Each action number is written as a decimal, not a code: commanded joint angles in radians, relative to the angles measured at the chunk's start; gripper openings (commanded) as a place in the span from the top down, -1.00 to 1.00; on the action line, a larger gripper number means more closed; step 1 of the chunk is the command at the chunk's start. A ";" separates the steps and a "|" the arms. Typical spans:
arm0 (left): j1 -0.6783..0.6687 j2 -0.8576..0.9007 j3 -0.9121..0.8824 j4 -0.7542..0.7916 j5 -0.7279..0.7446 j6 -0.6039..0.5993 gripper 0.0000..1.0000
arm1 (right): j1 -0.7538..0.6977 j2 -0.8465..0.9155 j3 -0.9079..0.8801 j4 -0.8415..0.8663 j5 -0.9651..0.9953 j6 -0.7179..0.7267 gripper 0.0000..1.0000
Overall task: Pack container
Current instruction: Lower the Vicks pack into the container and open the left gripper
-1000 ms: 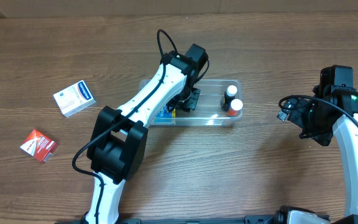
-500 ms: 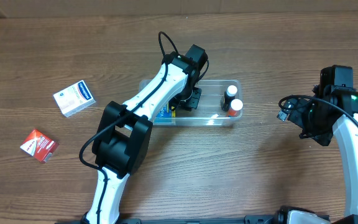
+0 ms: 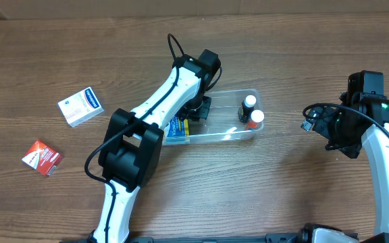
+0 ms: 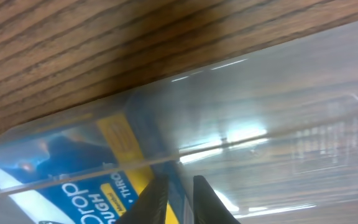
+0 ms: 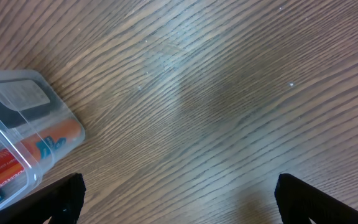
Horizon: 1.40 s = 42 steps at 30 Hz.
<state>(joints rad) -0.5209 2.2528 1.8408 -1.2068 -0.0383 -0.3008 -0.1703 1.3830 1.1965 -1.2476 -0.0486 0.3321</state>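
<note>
The clear plastic container (image 3: 225, 126) lies slanted at mid-table. It holds a blue and yellow box (image 3: 176, 128) at its left end and two white-capped bottles (image 3: 250, 101) at its right end. My left gripper (image 3: 198, 110) reaches into it beside the box. In the left wrist view its fingers (image 4: 180, 202) are nearly closed on the container's clear wall (image 4: 278, 93), with the box (image 4: 73, 193) right behind. My right gripper (image 3: 326, 128) is open and empty over bare wood to the right (image 5: 179, 199). The container's corner (image 5: 17, 81) shows at that view's left.
A white and blue box (image 3: 80, 106) and a red box (image 3: 42, 158) lie on the wooden table at the left, outside the container. The right arm's cables hang near the right edge.
The container has swung: its left end moved toward the table's near edge, so it now lies slanted. My left gripper shifted slightly left with it. The right arm has not moved.
</note>
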 commanded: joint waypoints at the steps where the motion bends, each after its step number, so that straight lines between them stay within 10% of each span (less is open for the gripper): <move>1: 0.034 0.040 -0.006 -0.028 -0.024 -0.018 0.66 | -0.005 -0.014 -0.002 0.005 -0.006 -0.006 -1.00; 42: 0.095 -0.175 0.400 -0.277 -0.136 0.005 0.44 | -0.005 -0.014 -0.002 0.005 -0.006 -0.006 -1.00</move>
<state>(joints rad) -0.4370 2.2318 2.1544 -1.4338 -0.0860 -0.3035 -0.1703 1.3830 1.1965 -1.2476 -0.0486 0.3321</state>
